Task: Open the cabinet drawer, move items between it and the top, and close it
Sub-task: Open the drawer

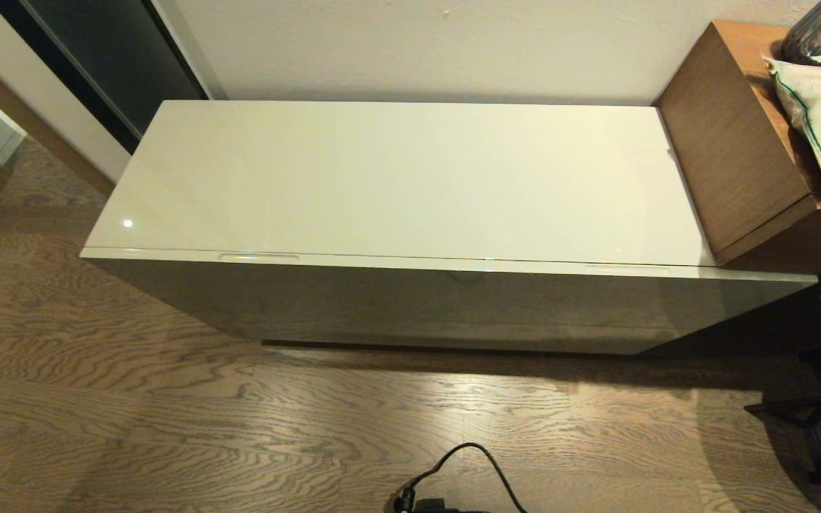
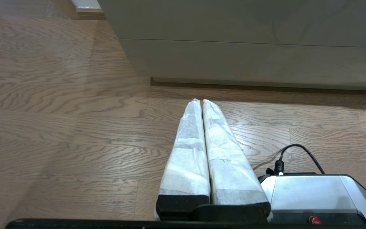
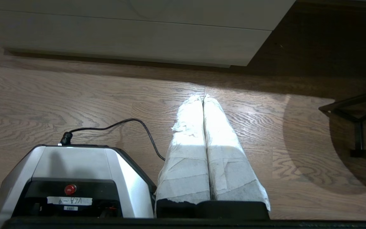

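At 12 o'clock, cabinet drawer (image 1: 446, 303) sitting flush under the top (image 1: 396, 178). L gripper (image 2: 201, 101) & R gripper (image 3: 203, 96) hanging low over floor (image 1: 168, 427), fingers pressed together, holding nothing.

Bare top (image 1: 396, 178), walled right by brown desk (image 1: 731, 142).

Lighting's warm and kinda dim overall, typical indoor lamp glow. The glossy top (image 1: 396, 178) picks up a soft sheen plus one tiny bright glare dot near its left front corner. The drawer front (image 1: 453, 306) sits in shade and throws a dark band onto the floor (image 1: 168, 427). A bright patch lands on the floorboards in the middle, and it blows out the white wrapping on the right gripper (image 3: 203, 97) fingers. Big round shadow on the right side of the floor. Everything looks sharp; straight edges bow slightly in the head view.
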